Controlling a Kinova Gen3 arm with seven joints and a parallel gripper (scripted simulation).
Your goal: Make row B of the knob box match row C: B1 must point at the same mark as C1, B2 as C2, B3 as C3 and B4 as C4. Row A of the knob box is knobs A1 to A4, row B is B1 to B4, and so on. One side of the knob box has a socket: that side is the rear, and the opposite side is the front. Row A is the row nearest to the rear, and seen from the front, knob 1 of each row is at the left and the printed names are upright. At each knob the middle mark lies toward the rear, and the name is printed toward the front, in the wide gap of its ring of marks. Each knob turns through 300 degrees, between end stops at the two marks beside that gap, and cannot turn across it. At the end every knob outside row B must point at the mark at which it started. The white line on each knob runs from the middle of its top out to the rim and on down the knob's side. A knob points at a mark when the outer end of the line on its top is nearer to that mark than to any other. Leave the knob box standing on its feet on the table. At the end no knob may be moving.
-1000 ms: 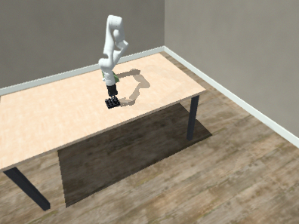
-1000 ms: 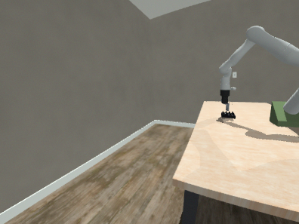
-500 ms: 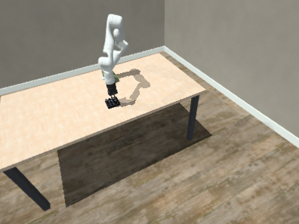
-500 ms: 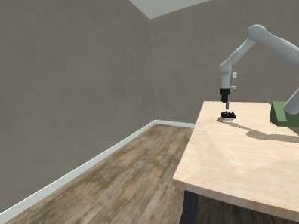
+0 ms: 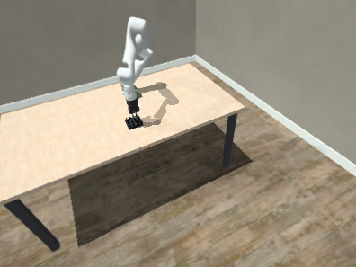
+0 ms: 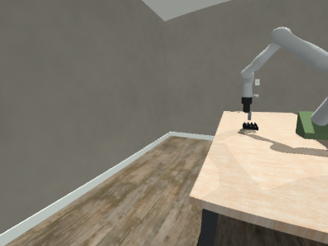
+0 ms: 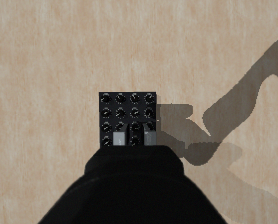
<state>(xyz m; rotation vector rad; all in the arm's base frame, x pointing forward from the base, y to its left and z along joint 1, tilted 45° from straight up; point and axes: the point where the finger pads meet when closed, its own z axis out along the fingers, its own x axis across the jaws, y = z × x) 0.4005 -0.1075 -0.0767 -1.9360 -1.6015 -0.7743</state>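
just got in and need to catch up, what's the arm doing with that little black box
A white robot arm reaches down over a small black knob box standing on the wooden table. In the wrist view its gripper hangs above the box's near rows, the two fingers standing apart on either side of one knob. Whether they touch it is unclear. Knob positions are too small to read.

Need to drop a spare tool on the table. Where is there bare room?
Bare wood runs from the knob box out to the table's long end away from the arm. Another open strip lies between the box and the front edge. It is crowded at the box, under the open gripper, and by the green base.
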